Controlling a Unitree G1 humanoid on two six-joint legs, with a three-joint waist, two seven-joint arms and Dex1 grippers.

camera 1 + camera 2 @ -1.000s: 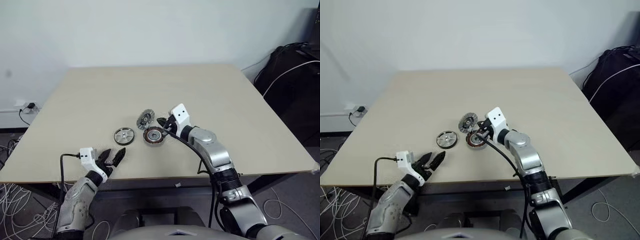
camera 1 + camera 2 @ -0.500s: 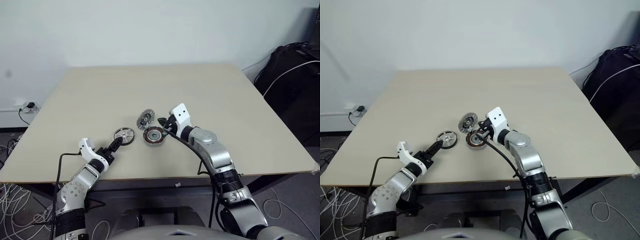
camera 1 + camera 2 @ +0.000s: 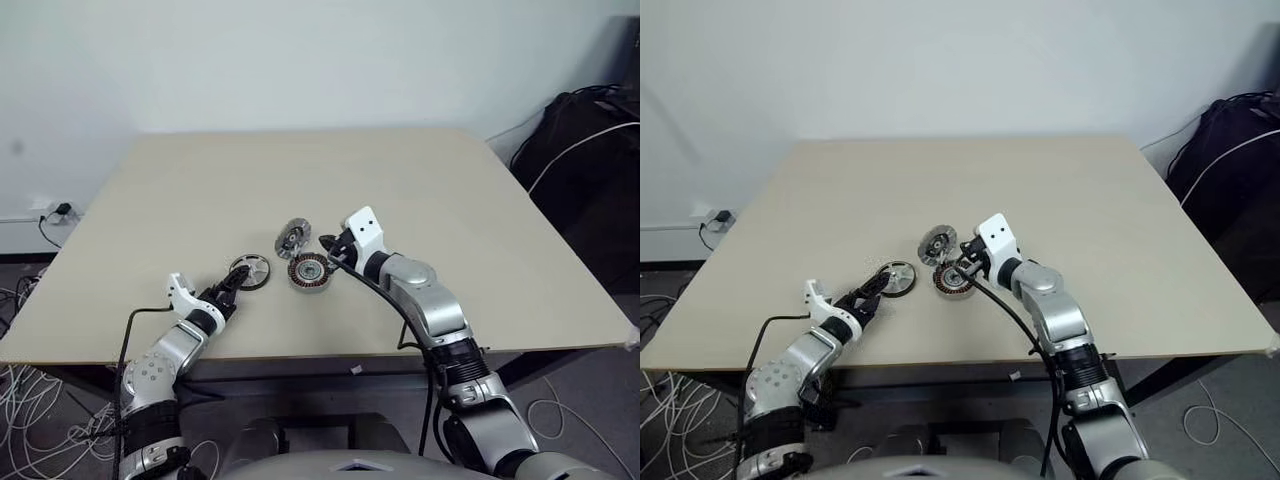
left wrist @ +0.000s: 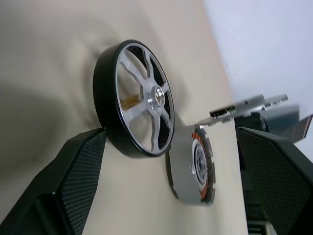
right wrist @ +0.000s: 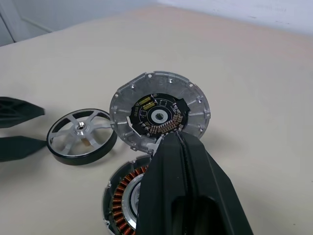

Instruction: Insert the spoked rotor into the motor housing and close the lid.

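Observation:
The spoked rotor (image 3: 249, 272), a flat silver wheel with a dark rim, lies on the table (image 3: 420, 170) left of the motor housing (image 3: 308, 270), whose copper windings show (image 5: 120, 203). The lid (image 3: 292, 238) stands tilted on edge at the housing's far side, its inner face showing (image 5: 159, 115). My right gripper (image 5: 168, 139) is shut, its tips in the air just right of the lid. My left gripper (image 3: 232, 285) is open and just short of the rotor (image 4: 139, 98), one finger (image 4: 78, 176) near its rim.
The near table edge (image 3: 300, 352) runs just behind my left wrist. Loose cables (image 3: 30, 400) lie on the floor at the left. A black bag (image 3: 590, 150) with a white cable stands beyond the table's right side.
My left arm has reached forward and rolled its wrist, bringing its open fingers up to the rotor. The right gripper, lid and housing have stayed put.

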